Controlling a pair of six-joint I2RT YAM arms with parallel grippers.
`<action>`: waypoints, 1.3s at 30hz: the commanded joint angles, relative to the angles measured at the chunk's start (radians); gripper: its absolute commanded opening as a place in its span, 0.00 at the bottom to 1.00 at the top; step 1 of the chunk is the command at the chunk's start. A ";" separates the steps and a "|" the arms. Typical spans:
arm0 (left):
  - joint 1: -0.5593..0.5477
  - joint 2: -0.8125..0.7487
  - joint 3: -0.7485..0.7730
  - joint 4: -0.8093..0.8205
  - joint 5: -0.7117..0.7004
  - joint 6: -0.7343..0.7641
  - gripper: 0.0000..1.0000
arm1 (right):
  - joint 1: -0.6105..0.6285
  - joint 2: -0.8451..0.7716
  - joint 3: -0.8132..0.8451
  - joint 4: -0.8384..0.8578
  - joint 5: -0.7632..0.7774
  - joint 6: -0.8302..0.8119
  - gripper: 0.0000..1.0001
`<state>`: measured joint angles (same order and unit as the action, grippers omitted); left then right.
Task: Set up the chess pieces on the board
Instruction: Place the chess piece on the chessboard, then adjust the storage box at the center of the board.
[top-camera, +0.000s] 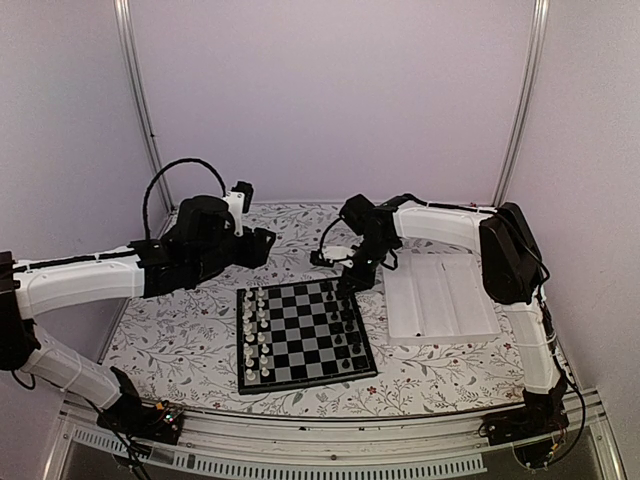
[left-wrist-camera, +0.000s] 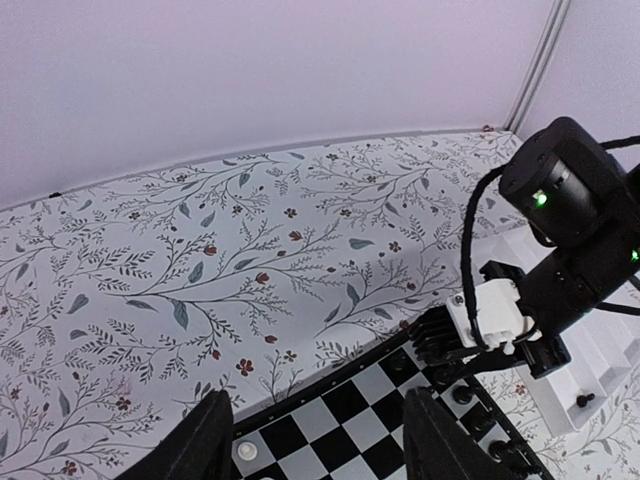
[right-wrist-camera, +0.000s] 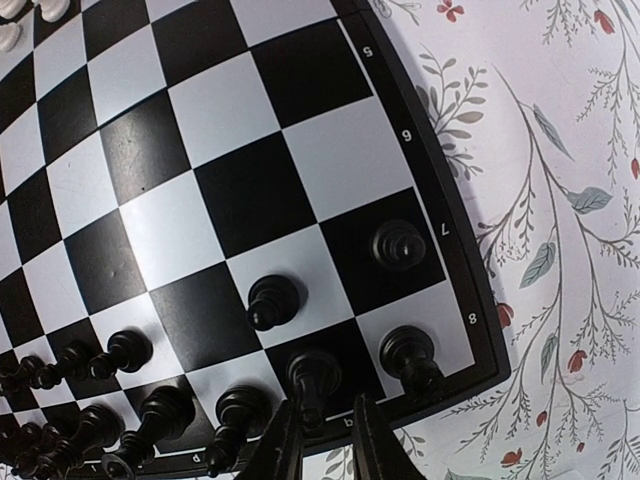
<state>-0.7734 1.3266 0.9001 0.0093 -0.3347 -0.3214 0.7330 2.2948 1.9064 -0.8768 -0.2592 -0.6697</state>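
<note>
The board (top-camera: 300, 330) lies at mid-table. White chessmen (top-camera: 255, 335) fill its left files and black chess pieces (top-camera: 350, 335) stand along its right side. My right gripper (top-camera: 352, 280) hangs over the board's far right corner. In the right wrist view its fingers (right-wrist-camera: 325, 420) stand slightly open, either side of the top of a black piece (right-wrist-camera: 315, 380) resting on a back-row square. Beside it are a corner piece (right-wrist-camera: 408, 355) and two pawns (right-wrist-camera: 272, 300) (right-wrist-camera: 398, 243). My left gripper (left-wrist-camera: 320, 435) is open and empty, above the board's far left corner (left-wrist-camera: 340, 415).
A white ridged tray (top-camera: 440, 298) lies right of the board, with one small black piece (left-wrist-camera: 585, 400) showing in it. The floral tablecloth (left-wrist-camera: 250, 250) stretches behind the board to the back wall. Enclosure walls stand on both sides.
</note>
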 joint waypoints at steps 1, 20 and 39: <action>0.016 0.017 -0.009 0.019 0.017 -0.005 0.60 | 0.006 0.001 0.025 0.003 0.010 0.012 0.20; -0.082 0.210 0.204 -0.083 0.239 0.047 0.56 | -0.182 -0.506 -0.227 0.014 0.150 0.037 0.44; -0.308 0.946 0.929 -0.501 0.339 -0.145 0.47 | -0.603 -1.006 -0.846 0.402 -0.086 0.176 0.80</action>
<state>-1.0840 2.2417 1.7676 -0.4011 -0.0277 -0.4004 0.1272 1.3331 1.1023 -0.4934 -0.2626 -0.4698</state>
